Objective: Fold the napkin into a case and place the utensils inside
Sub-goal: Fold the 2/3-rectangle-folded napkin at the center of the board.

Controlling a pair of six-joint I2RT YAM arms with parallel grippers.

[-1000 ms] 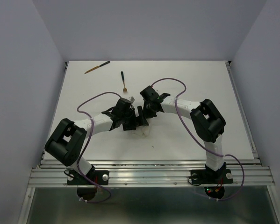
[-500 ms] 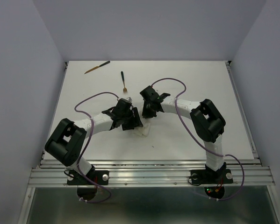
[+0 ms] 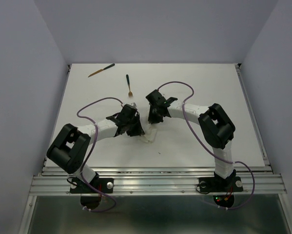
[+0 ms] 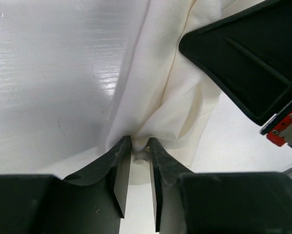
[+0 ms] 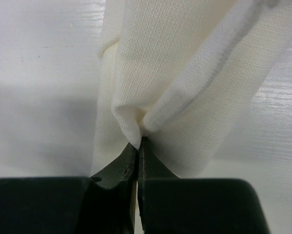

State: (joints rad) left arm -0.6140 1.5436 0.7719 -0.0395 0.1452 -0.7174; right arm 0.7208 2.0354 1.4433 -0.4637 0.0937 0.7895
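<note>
— So, how do the jaws of the left gripper stand?

— Nearly together. Only a narrow slit shows between the two black fingertips, and a small nub of the napkin is pinched in that slit, right at the tips. The cloth rises from there in soft folds.

— And the right gripper?

— Pressed fully together on the cloth. In its own wrist view the tips meet on a crease where two folds of the napkin come to a point, with no gap between them (the fabric puckers just above the pinch).

— How close are the two grippers?

— Close. The right one's black body fills the upper right corner of the left wrist view, just beside the bunched cloth. From above, both meet near the middle of the table, the left one slightly nearer the bases.

— Where is the napkin, then?

— Gathered between and under the two grippers, gripped by both, with a pale bit of it showing on the table just in front of them. It is bunched, not flat.

— The utensils?

— Well apart from the cloth, bare on the table. The nearer utensil lies just beyond the grippers; the farther utensil lies slantwise near the far left corner.
</note>
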